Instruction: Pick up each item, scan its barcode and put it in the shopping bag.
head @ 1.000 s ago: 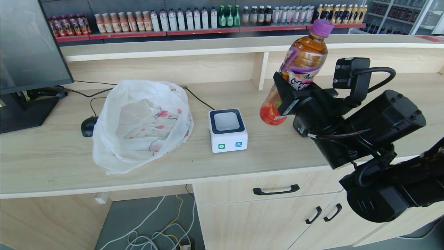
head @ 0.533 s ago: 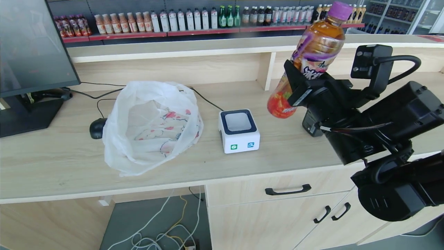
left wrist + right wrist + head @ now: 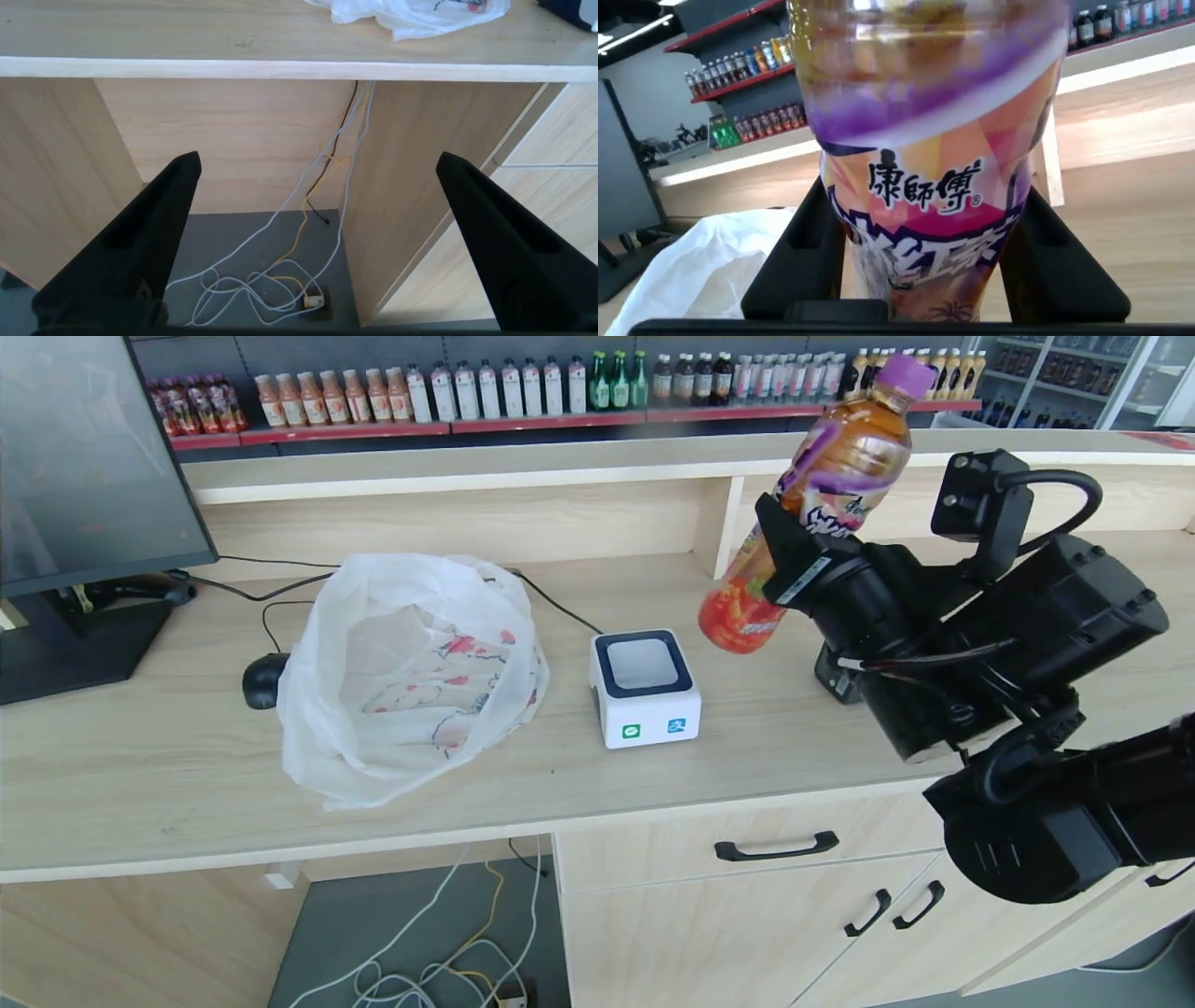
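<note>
My right gripper [image 3: 794, 574] is shut on a drink bottle [image 3: 812, 504] with amber liquid, a purple cap and a colourful label, holding it tilted in the air above the counter, to the right of the white barcode scanner [image 3: 644, 689]. In the right wrist view the bottle [image 3: 938, 159] stands between the black fingers [image 3: 808, 252]. The white plastic shopping bag [image 3: 411, 667] lies open on the counter left of the scanner. My left gripper [image 3: 322, 243] hangs open at about counter level, facing the cables on the floor.
A monitor [image 3: 89, 476] on a black stand is at the counter's far left, with a black mouse [image 3: 263, 679] beside the bag. Cables [image 3: 551, 597] run behind the scanner. A raised shelf [image 3: 467, 476] backs the counter. Drawers [image 3: 775, 847] sit below.
The head camera shifted, moving the whole scene rightward. My right gripper lifted the bottle, then brought it slightly left and lower toward the scanner.
</note>
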Controlling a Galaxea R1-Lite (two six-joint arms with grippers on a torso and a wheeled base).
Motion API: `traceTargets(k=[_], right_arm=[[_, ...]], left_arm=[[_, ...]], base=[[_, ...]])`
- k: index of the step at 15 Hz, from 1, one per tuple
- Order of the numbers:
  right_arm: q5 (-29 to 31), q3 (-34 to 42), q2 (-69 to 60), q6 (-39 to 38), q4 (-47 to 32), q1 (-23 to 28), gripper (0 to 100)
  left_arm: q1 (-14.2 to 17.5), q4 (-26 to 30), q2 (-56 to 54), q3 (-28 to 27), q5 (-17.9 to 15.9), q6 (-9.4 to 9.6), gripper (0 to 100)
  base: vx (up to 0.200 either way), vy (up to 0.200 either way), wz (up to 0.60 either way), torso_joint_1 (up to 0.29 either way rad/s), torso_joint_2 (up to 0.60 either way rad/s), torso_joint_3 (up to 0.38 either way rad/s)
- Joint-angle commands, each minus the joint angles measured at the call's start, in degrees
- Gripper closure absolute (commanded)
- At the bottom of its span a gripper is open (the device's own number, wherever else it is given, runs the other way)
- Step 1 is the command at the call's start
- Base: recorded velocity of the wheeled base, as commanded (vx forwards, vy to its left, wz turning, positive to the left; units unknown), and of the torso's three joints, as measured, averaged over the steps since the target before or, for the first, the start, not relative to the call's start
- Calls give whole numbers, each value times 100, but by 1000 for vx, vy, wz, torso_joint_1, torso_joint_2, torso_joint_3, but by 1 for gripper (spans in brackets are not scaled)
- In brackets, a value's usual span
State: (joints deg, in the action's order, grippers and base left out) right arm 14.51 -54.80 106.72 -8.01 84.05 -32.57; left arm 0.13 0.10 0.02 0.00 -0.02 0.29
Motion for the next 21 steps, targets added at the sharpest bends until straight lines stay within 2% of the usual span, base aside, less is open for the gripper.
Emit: traceTargets(k=[1,3,6,9,10,21], right_arm=[[96,-444,227,-394,-240,-21,100],[219,-805,394,-1089,-451,5,100],[254,-717,534,-2302,-460,-21,100],[254,-725,631,-2715,-460,84,100],[263,-717,701,-3286,-469,58,100],[254,-936,939,-4956,-970,-355,100]], left_arm=[[4,-1,-2,0,2,-3,0],[4,-1,-2,0,2,-3,0],[4,-1,-2,0,2,-3,0],[4,-1,-2,0,-6,-3,0],[4,-1,-2,0,2,-3,0],[4,-1,-2,0,2,-3,0]], base=[[0,0,0,0,0,0],[0,0,0,0,0,0],[0,0,0,0,0,0],[0,0,0,0,0,0],[0,0,0,0,0,0],[0,0,0,0,0,0]])
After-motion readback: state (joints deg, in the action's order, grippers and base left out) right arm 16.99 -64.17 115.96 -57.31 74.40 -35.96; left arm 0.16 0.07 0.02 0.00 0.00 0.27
